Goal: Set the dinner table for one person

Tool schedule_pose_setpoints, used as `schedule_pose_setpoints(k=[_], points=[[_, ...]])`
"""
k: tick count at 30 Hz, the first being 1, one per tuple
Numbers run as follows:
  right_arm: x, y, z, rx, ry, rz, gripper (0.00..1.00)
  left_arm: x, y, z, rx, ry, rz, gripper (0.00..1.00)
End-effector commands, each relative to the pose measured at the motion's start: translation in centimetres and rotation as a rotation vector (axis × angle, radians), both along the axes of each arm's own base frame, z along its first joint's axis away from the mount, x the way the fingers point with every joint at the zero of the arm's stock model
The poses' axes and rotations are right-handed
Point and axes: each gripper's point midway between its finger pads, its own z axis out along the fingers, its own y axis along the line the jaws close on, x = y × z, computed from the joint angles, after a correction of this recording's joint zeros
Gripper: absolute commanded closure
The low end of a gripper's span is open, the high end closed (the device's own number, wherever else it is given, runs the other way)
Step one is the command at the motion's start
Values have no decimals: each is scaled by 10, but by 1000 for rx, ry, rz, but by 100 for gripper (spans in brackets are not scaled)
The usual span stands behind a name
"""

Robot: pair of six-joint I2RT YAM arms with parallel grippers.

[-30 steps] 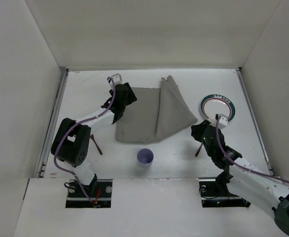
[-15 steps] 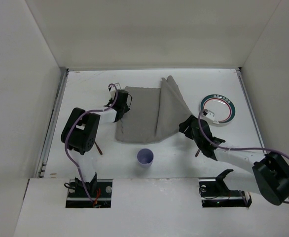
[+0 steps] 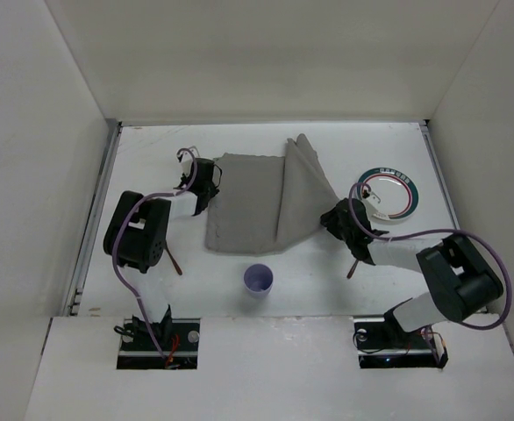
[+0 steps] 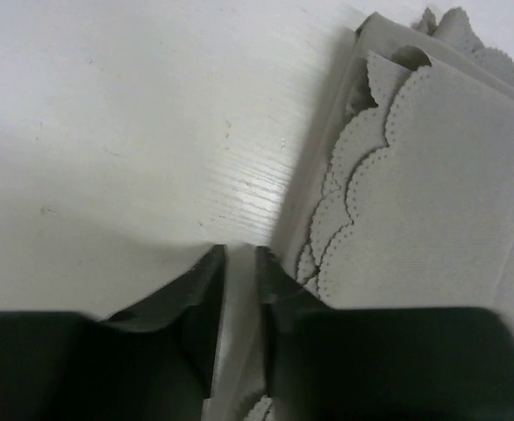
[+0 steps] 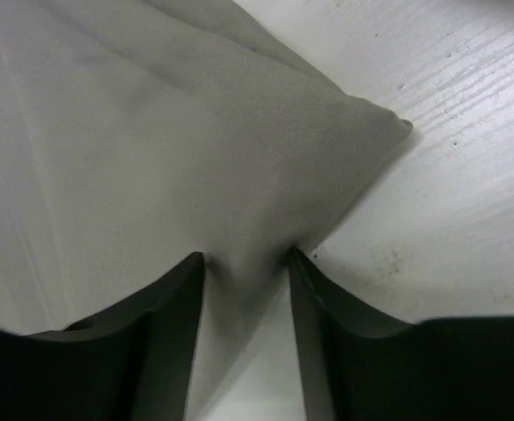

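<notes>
The grey placemat [image 3: 253,202] lies on the white dinner table [image 3: 152,158], its right half folded over into a triangle [image 3: 308,197]. My left gripper [image 3: 206,181] is at the mat's upper left corner. In the left wrist view its jaws [image 4: 239,259] are nearly together, with the mat's scalloped edge [image 4: 397,175] running into the narrow gap. My right gripper [image 3: 334,217] is at the fold's right corner. In the right wrist view it [image 5: 246,259] stands open, with the cloth [image 5: 196,149] lying between the fingers.
A white plate [image 3: 389,195] with a green and red rim sits right of the mat. A purple cup [image 3: 258,279] stands in front of the mat. One brown utensil [image 3: 174,260] lies at the front left, another [image 3: 353,266] by the right arm. Metal rails [image 3: 99,202] edge the table.
The left gripper has slid left off the mat to its upper left corner and its jaws have narrowed. The right gripper has swung left from beside the plate to the fold's right corner.
</notes>
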Motion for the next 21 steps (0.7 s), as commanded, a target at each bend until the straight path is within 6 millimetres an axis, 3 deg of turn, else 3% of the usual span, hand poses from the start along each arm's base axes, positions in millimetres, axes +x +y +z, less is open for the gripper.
schedule_pose_setpoints(k=[1, 4, 6, 9, 12, 15, 18, 21], points=[[21, 10, 15, 94, -49, -27, 59, -4, -5, 19, -18, -45, 6, 74], [22, 8, 15, 102, -55, -36, 72, -15, -5, 20, -16, -47, 9, 56], [19, 6, 18, 100, -65, -39, 77, -20, -5, 18, -19, -39, 4, 49], [17, 3, 20, 95, -75, -41, 82, -21, -20, 10, -47, -6, -54, 49], [15, 4, 20, 94, -79, -32, 83, -19, -34, 5, -91, 6, -92, 58], [9, 1, 16, 94, -78, -35, 85, -14, -35, 9, -157, -16, -56, 76], [5, 0, 23, 101, -98, -28, 87, -9, -31, 13, -197, -46, -35, 91], [0, -3, 35, 102, -126, -25, 87, -5, -22, 15, -204, -58, 0, 96]])
